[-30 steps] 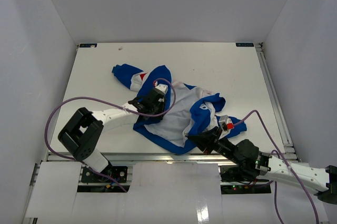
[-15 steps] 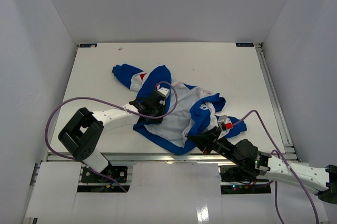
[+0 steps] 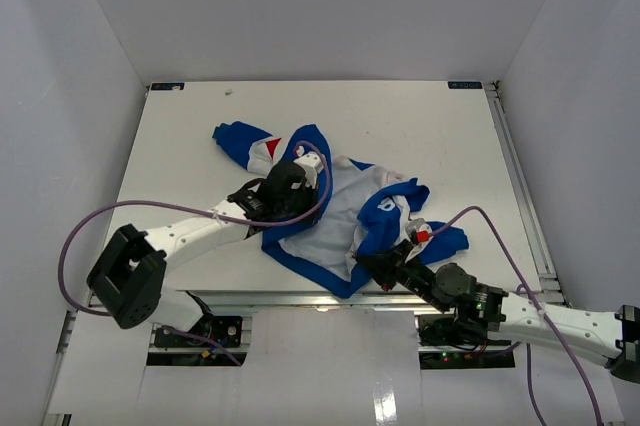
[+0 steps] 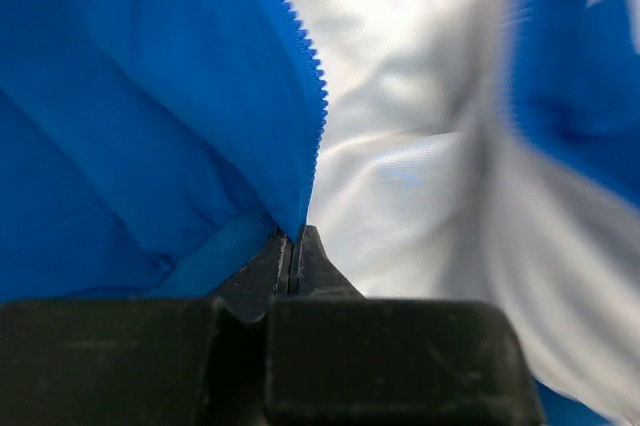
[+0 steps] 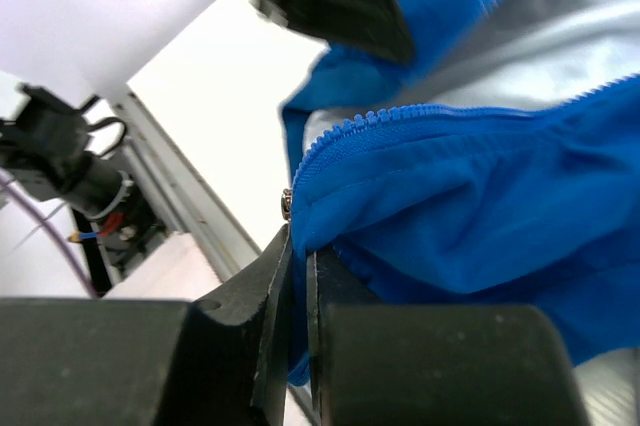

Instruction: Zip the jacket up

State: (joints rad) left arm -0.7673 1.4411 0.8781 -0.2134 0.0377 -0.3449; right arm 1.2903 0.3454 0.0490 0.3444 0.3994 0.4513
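The jacket (image 3: pixel 335 211) lies open on the white table, blue outside and pale lining up, one sleeve (image 3: pixel 245 141) reaching to the far left. My left gripper (image 3: pixel 288 182) sits on its left front panel. In the left wrist view the gripper (image 4: pixel 292 246) is shut, pinching the blue edge just below the zipper teeth (image 4: pixel 312 66). My right gripper (image 3: pixel 372 268) is at the near hem. The right wrist view shows this gripper (image 5: pixel 298 246) shut on the blue fabric (image 5: pixel 470 206), beside a small metal zipper part (image 5: pixel 286 204) at the end of the teeth (image 5: pixel 400 116).
The table (image 3: pixel 420 126) is boxed in by white walls at the back and both sides. A metal rail (image 3: pixel 300 298) runs along the near edge, close to the right gripper. Purple cables (image 3: pixel 75 246) loop off both arms.
My left gripper has shut on the jacket's zipper edge and risen slightly. Its elbow has swung left and down. The right gripper keeps its grip at the hem.
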